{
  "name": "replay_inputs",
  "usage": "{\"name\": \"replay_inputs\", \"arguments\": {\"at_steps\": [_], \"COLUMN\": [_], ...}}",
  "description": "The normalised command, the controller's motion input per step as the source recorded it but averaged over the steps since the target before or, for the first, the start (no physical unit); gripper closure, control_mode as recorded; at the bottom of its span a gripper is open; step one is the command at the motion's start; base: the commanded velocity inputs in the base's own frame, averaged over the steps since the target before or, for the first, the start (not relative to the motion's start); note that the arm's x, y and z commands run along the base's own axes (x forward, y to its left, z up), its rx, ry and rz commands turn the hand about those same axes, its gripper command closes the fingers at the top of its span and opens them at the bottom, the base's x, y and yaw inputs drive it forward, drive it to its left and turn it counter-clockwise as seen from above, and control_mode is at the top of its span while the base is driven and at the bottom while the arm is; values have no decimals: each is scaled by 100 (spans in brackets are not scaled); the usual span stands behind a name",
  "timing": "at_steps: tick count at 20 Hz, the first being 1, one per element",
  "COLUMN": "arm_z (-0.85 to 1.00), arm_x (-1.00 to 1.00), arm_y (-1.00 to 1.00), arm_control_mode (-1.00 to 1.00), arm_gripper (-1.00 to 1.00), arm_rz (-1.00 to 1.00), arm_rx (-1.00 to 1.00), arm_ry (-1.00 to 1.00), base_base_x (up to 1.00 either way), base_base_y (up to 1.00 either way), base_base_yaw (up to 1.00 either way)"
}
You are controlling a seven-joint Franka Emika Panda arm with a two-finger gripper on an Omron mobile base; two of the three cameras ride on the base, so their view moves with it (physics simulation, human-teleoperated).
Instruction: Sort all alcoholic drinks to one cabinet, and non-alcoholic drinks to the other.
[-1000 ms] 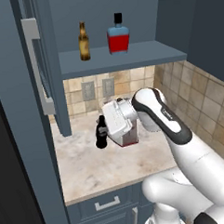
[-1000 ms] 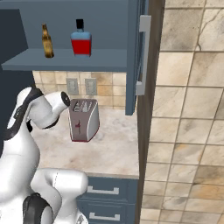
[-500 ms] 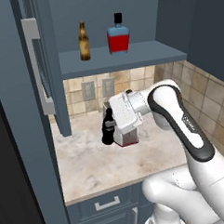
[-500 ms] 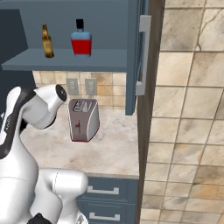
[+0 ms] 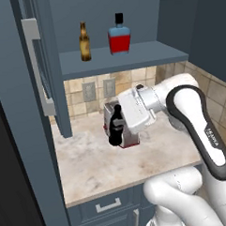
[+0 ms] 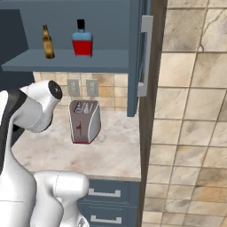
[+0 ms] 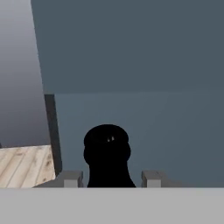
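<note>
A rendered domestic kitchen. A marble-patterned bench runs along a wall faced with beige and tan stone tiles, with two wall sockets set into the backsplash. Beneath the bench are slate-blue drawer fronts with light bar handles. Above it hangs a slate-blue wall cabinet with its door swung open, a pale vertical handle on the door, and an open shelf carrying a slim amber-brown beer bottle and a squat square bottle of red liquid. A silver and red two-slot toaster stands on the bench near the backsplash.
</note>
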Motion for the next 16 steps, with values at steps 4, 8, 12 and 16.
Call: {"name": "replay_inputs", "arguments": {"at_steps": [4, 8, 12, 16], "arm_z": [15, 2, 0, 0], "arm_x": [-47, -53, -25, 0], "arm_y": [-8, -24, -11, 0], "arm_control_mode": [-100, -100, -100, -100], "arm_gripper": [100, 100, 100, 100], "arm_rz": [0, 0, -1, 0], "arm_rx": [0, 0, 0, 0], "arm_ry": [-1, -4, -1, 1], "base_base_x": [0, 0, 0, 0], "base_base_y": [0, 0, 0, 0], "base_base_yaw": [0, 0, 0, 0]}}
